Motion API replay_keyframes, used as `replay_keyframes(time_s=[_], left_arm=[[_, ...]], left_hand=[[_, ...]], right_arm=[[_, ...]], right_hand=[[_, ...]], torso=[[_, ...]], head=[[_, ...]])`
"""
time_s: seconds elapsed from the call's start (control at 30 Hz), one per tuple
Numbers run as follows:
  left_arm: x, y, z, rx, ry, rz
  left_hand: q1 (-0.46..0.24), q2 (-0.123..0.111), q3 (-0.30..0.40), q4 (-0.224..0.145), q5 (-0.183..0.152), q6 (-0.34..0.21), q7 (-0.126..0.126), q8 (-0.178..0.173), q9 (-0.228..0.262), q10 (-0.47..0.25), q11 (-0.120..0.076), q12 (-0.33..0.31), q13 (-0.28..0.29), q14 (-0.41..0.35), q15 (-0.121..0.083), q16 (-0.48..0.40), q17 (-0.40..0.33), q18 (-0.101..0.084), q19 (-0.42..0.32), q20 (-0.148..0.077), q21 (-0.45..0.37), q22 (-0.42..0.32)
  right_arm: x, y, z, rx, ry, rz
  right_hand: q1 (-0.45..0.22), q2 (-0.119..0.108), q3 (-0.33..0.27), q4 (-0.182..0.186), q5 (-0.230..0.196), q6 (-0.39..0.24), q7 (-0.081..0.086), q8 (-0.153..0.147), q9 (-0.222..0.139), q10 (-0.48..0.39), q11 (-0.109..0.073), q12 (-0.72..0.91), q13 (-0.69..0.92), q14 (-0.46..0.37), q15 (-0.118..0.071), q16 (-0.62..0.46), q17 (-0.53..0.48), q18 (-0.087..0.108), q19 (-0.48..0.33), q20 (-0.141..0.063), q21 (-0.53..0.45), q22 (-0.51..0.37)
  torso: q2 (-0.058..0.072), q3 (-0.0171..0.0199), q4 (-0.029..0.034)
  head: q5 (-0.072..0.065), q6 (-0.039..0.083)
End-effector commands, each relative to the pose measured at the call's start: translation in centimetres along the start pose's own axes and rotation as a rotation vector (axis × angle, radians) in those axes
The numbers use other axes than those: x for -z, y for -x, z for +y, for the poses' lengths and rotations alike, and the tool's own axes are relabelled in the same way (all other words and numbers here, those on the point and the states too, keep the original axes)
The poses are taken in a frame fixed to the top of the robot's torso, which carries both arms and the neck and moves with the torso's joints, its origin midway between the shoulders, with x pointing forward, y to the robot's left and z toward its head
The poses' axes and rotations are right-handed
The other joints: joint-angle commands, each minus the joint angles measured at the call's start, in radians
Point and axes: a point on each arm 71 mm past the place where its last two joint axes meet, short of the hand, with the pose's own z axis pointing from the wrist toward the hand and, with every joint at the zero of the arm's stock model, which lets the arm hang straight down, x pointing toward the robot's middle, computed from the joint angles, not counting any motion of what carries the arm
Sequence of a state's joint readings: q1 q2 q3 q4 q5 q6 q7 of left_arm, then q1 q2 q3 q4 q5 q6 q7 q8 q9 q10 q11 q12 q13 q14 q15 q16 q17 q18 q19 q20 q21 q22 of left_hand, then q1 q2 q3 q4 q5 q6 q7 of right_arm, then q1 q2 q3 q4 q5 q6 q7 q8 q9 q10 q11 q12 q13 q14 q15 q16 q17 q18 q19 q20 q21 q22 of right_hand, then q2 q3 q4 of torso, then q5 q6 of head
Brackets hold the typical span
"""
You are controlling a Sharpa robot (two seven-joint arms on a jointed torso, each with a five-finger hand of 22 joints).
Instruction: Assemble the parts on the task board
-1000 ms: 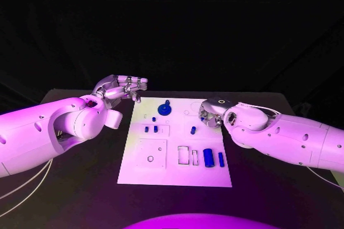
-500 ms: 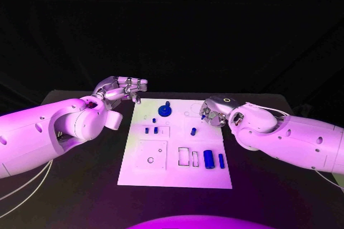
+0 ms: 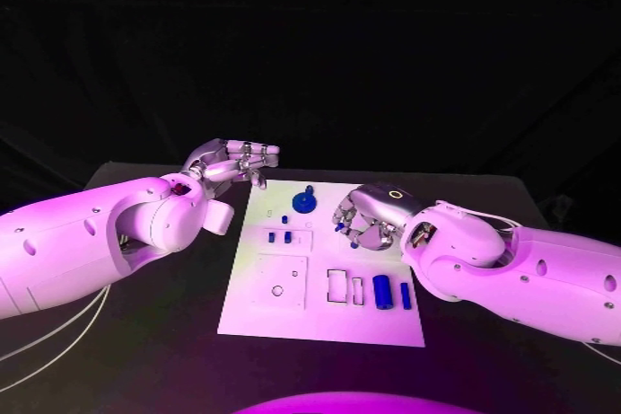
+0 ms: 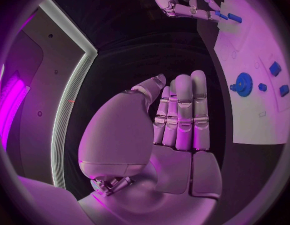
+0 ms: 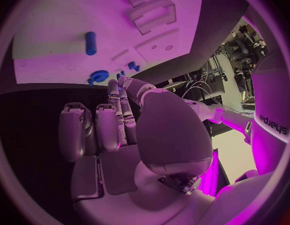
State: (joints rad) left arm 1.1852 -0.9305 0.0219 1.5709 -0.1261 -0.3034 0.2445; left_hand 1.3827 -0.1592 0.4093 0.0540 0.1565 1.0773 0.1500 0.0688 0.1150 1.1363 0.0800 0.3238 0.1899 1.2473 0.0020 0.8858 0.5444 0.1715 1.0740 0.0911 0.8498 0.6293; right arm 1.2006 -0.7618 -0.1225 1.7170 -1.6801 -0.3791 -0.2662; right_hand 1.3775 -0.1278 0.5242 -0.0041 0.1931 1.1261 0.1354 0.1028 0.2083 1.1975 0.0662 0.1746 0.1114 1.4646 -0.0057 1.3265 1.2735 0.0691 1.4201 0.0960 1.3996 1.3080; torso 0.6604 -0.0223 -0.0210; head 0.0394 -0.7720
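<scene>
The white task board (image 3: 324, 315) lies in the middle of the black table. On it are a blue gear (image 3: 305, 201) at the far edge, two small blue pegs (image 3: 280, 237) left of centre, and a thick blue cylinder (image 3: 383, 291) with a thin blue bar (image 3: 405, 295) beside it. My right hand (image 3: 366, 218) hovers over the board's right middle, fingers bent downward and holding a small blue piece. A bit of blue (image 3: 339, 225) shows at its fingertips. My left hand (image 3: 240, 162) is raised off the board's far left corner, its fingers (image 4: 182, 110) straight and empty.
Empty rectangular recesses (image 3: 345, 285) and a round hole (image 3: 277, 290) mark the board's near half. Black table (image 3: 155, 324) surrounds the board on all sides. The right wrist view shows the gear (image 5: 98, 76) and a small blue peg beyond the fingers.
My right hand has moved from the board's right edge in over the board, covering the spot where a small blue peg stood. The left hand has barely moved.
</scene>
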Motion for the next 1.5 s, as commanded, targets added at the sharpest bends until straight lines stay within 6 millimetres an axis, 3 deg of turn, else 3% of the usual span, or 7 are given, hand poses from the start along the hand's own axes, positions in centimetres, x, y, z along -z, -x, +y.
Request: replay_keyframes(time_s=[0.03,0.17,0.3,0.5,0.6,1.0,1.5], left_arm=[[-0.2,-0.5,-0.1,0.011,-0.007,0.024],[-0.3,-0.9,0.0,0.014,-0.009,0.035],[-0.4,-1.2,0.0,0.016,-0.009,0.041],[-0.5,-1.6,0.0,0.018,-0.009,0.05],[-0.6,-1.7,0.0,0.019,-0.007,0.054],[-0.6,-2.0,0.0,0.02,-0.007,0.063],[-0.6,-2.1,0.0,0.02,-0.003,0.07]], left_hand=[[0.003,0.004,0.001,-0.007,-0.002,-0.003,0.004,-0.002,-0.002,-0.007,-0.002,0.002,0.001,-0.009,0.0,-0.004,-0.002,0.013,0.01,0.001,-0.004,-0.001],[0.004,0.005,0.002,-0.008,-0.002,-0.003,0.004,-0.002,-0.002,-0.007,-0.002,0.002,0.001,-0.009,0.0,-0.004,-0.002,0.013,0.01,0.001,-0.004,-0.001],[0.004,0.005,0.002,-0.008,-0.002,-0.003,0.004,-0.002,-0.002,-0.007,-0.002,0.002,0.001,-0.009,0.0,-0.004,-0.002,0.013,0.01,0.001,-0.004,-0.001],[0.005,0.005,0.001,-0.009,-0.002,-0.003,0.004,-0.002,-0.002,-0.007,-0.002,0.003,0.002,-0.01,0.0,-0.004,-0.002,0.013,0.01,0.001,-0.005,-0.002],[0.005,0.005,0.001,-0.009,-0.002,-0.003,0.004,-0.002,-0.002,-0.007,-0.002,0.003,0.002,-0.01,0.0,-0.004,-0.002,0.013,0.01,0.001,-0.005,-0.002],[0.007,0.006,0.002,-0.01,-0.002,-0.003,0.004,-0.001,-0.002,-0.007,-0.002,0.003,0.002,-0.01,0.0,-0.004,-0.002,0.013,0.01,0.001,-0.006,-0.002],[0.008,0.006,0.001,-0.012,-0.002,-0.005,0.005,-0.002,-0.002,-0.01,-0.001,0.003,0.003,-0.01,0.001,-0.003,-0.002,0.014,0.012,0.001,-0.006,-0.003]], right_arm=[[-0.4,-0.1,1.4,-0.009,0.027,-0.004],[-1.2,-0.9,3.0,-0.025,0.062,0.02],[-1.8,-2.4,3.9,-0.043,0.076,0.047],[-2.5,-4.5,5.4,-0.072,0.099,0.089],[-2.6,-5.2,5.9,-0.079,0.104,0.107],[-3.0,-6.6,6.2,-0.077,0.098,0.153],[-3.3,-7.4,5.8,-0.069,0.078,0.182]], right_hand=[[-0.011,-0.003,-0.006,0.0,-0.002,0.006,0.0,0.002,0.002,0.006,0.001,-0.004,0.001,0.052,-0.006,0.005,0.0,-0.017,0.009,0.001,0.003,0.084],[-0.013,-0.003,-0.007,0.001,0.001,0.006,0.0,0.002,0.002,0.007,0.001,-0.005,0.002,0.052,-0.006,0.005,-0.001,-0.017,0.01,0.001,0.004,0.085],[-0.014,-0.002,-0.008,0.001,0.004,0.006,0.0,0.001,0.002,0.008,0.0,-0.005,0.002,0.052,-0.006,0.005,-0.002,-0.017,0.01,0.0,0.004,0.085],[-0.017,-0.002,-0.011,0.002,0.01,0.005,0.0,0.0,0.003,0.007,0.001,-0.007,0.003,0.052,-0.006,0.005,-0.002,-0.018,0.011,0.0,0.005,0.086],[-0.018,-0.001,-0.011,0.002,0.012,0.005,0.0,-0.001,0.003,0.007,0.001,-0.008,0.003,0.052,-0.006,0.006,-0.002,-0.017,0.01,0.0,0.004,0.085],[-0.024,-0.001,-0.016,0.005,0.017,0.003,0.001,-0.002,0.003,0.006,0.001,-0.01,0.003,0.052,-0.006,0.003,-0.006,-0.016,0.008,0.0,0.0,0.082],[-0.026,0.0,-0.017,0.006,0.019,0.003,0.001,-0.003,0.003,0.007,0.001,-0.011,0.004,0.051,-0.006,0.003,-0.006,-0.016,0.009,0.0,0.001,0.083]], torso=[[-0.001,-0.0004,0.0031],[0.0,-0.0029,0.0022],[0.0,-0.0001,0.0019],[0.001,-0.0006,0.0012],[0.001,-0.0009,0.0],[0.001,-0.0009,-0.0044],[0.0,-0.0004,-0.0012]], head=[[0.02,-0.002],[0.048,-0.009],[0.073,-0.015],[0.092,-0.022],[0.094,-0.017],[0.106,-0.028],[0.101,-0.036]])
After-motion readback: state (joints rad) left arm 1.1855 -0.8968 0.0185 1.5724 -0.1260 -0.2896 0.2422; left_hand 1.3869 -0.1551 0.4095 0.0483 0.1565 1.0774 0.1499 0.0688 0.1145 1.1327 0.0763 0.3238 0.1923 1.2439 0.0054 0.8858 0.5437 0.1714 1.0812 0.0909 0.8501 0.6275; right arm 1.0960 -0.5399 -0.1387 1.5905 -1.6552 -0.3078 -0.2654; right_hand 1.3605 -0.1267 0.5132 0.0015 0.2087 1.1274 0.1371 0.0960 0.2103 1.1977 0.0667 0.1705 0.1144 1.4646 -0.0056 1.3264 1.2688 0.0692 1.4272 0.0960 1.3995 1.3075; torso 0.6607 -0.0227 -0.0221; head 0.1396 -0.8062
